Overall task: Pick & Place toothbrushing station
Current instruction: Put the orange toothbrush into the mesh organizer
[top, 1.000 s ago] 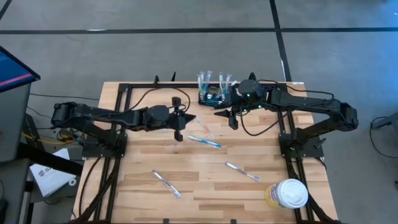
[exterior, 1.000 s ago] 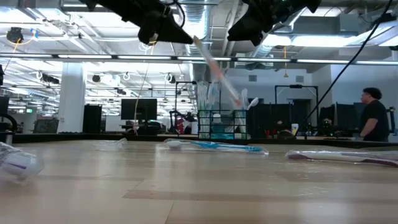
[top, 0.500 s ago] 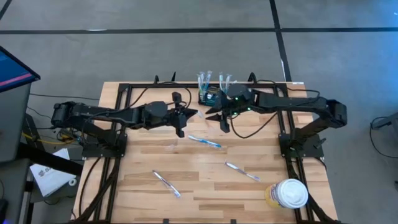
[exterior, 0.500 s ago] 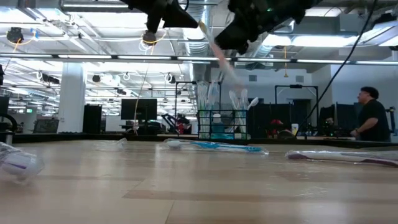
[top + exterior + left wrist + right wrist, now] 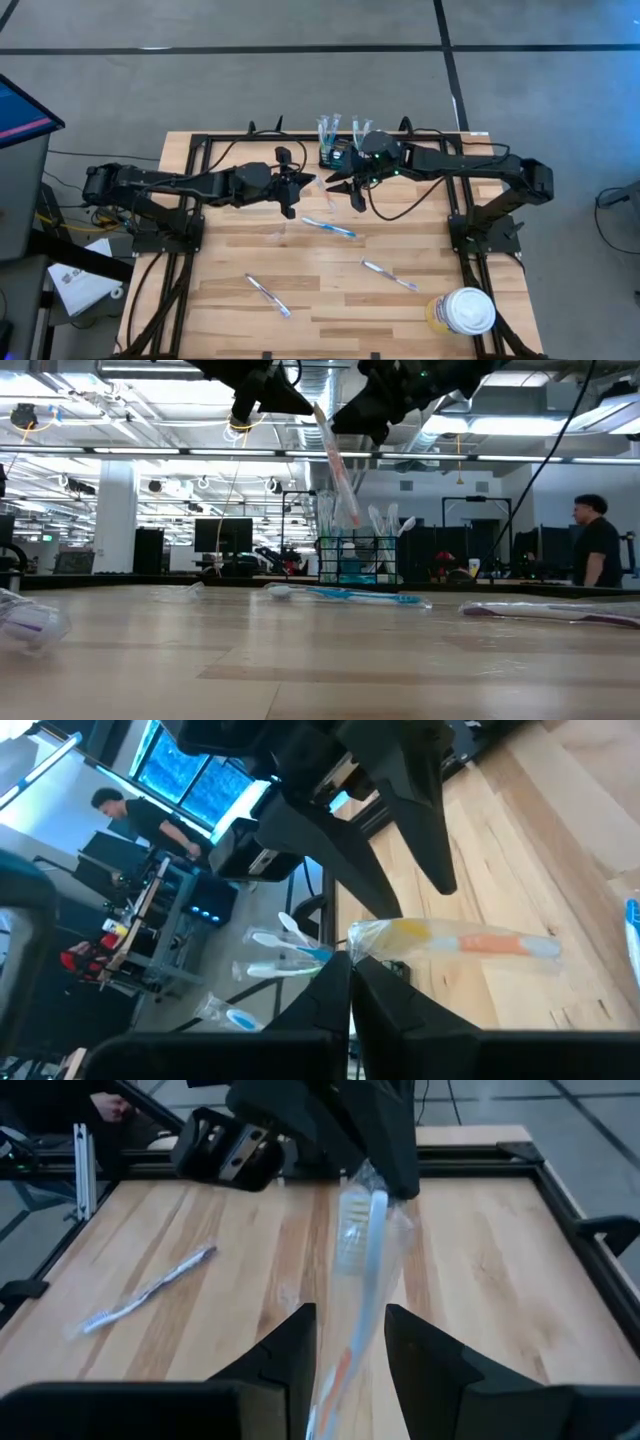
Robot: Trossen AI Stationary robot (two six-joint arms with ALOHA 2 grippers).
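Observation:
The toothbrushing station [image 5: 338, 155] is a small black wire-mesh box with several toothbrushes standing in it, at the table's far edge; it also shows in the low view [image 5: 355, 563]. My left gripper [image 5: 304, 184] is shut on a plastic-wrapped toothbrush [image 5: 470, 942] held above the table, near the station. My right gripper [image 5: 344, 186] is open. Its two fingers stand just short of the toothbrush, and I cannot see them touching it. My left gripper [image 5: 350, 965] pinches the wrapped toothbrush's bristle end [image 5: 368, 942] between its two fingertips, coming roughly level from the table's left. The toothbrush [image 5: 338, 475] is lifted clear of the table and slants down from the fingers toward my right gripper.
A blue toothbrush [image 5: 330, 228] lies mid-table, with two more wrapped ones [image 5: 390, 275] [image 5: 268, 296] nearer the front. A white-lidded yellowish tub [image 5: 465, 312] stands at the near right corner. A person [image 5: 600, 555] stands beyond the table in the room.
My right gripper has moved toward the table's left, close to the held toothbrush, and its fingers are now just short of it. My left gripper has gone slightly toward the far edge. The toothbrush has tipped from a long slant to hanging more steeply.

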